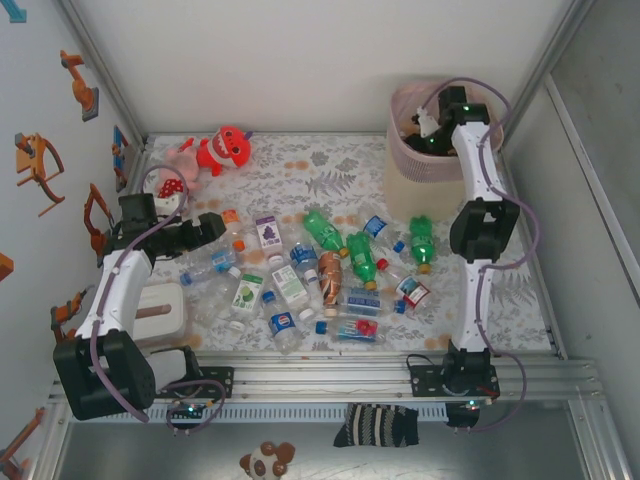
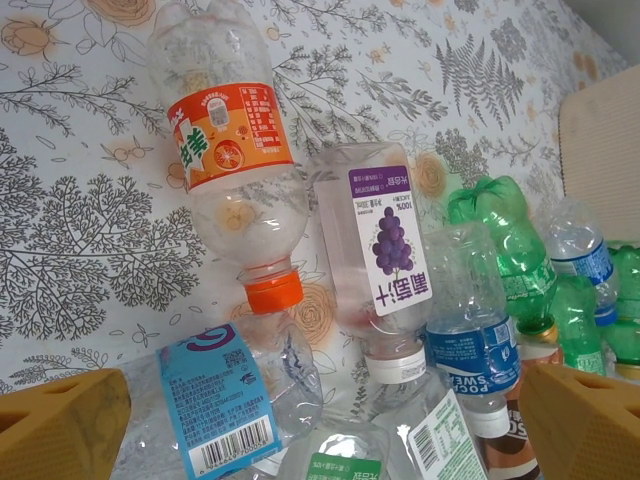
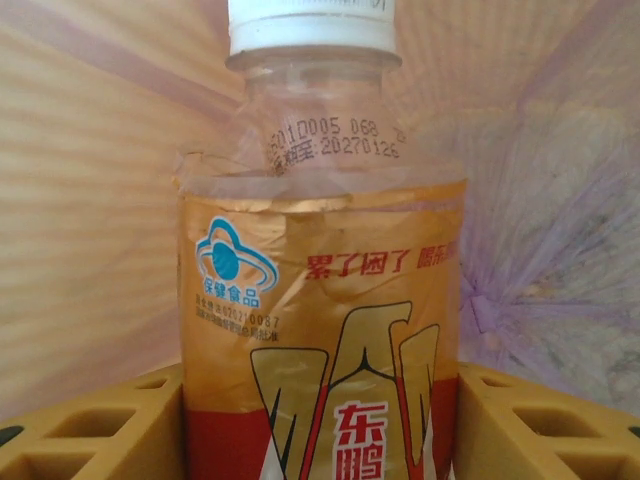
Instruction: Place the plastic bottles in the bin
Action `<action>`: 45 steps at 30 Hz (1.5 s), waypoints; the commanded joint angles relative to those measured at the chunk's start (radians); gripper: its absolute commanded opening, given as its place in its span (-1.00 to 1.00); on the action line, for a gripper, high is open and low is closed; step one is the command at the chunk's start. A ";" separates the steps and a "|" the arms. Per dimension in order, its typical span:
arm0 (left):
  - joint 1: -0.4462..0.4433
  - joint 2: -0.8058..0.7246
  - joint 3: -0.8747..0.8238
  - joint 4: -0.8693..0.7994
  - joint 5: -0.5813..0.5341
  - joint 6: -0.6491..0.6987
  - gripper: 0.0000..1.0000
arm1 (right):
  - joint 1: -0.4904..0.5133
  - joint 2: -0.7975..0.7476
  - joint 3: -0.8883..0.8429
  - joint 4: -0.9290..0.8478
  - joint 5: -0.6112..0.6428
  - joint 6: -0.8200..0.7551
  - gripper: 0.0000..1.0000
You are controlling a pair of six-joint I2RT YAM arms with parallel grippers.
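While the right claw point(image 1: 425, 130) hangs down inside the bin point(image 1: 415, 185) at the counter's point(image 1: 330, 170) far right corner, it's clamped on a gold-label bottle point(image 3: 320, 330). The white cap points away from the wrist cam and the yellow pads point(image 3: 90, 430) sit flush against both sides of the label. Behind the bottle the bin wall is cream on the left and pink mesh on the right.

Left claw point(image 1: 205, 228) is spread wide, hovering over the left end of the bottle pile point(image 1: 320, 275).

Left wrist cam, below the claw:
- orange-label bottle point(image 2: 232, 170) lying flat, orange cap toward the camera
- grape-label bottle point(image 2: 385, 245) just beside it on the right, white cap toward the camera
- green bottle point(image 2: 510, 250) further right, partly behind a clear bottle with a blue label

The pile lies flat across mid-counter between the two arms, apart from the bin. Red and pink plush toys point(image 1: 215, 150) sit at the far left edge.
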State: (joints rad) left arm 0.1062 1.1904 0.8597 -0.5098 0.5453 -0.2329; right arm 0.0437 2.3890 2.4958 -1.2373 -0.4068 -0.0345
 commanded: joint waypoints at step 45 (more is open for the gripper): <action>-0.204 0.080 0.121 -0.281 -0.306 0.770 0.77 | 0.002 -0.648 -0.301 0.064 0.127 0.150 0.54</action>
State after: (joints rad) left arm -0.0967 1.2377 0.9676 -0.7429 0.2878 0.3996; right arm 0.0437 1.8084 2.2307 -1.2041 -0.2817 0.0937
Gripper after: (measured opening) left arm 0.887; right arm 0.770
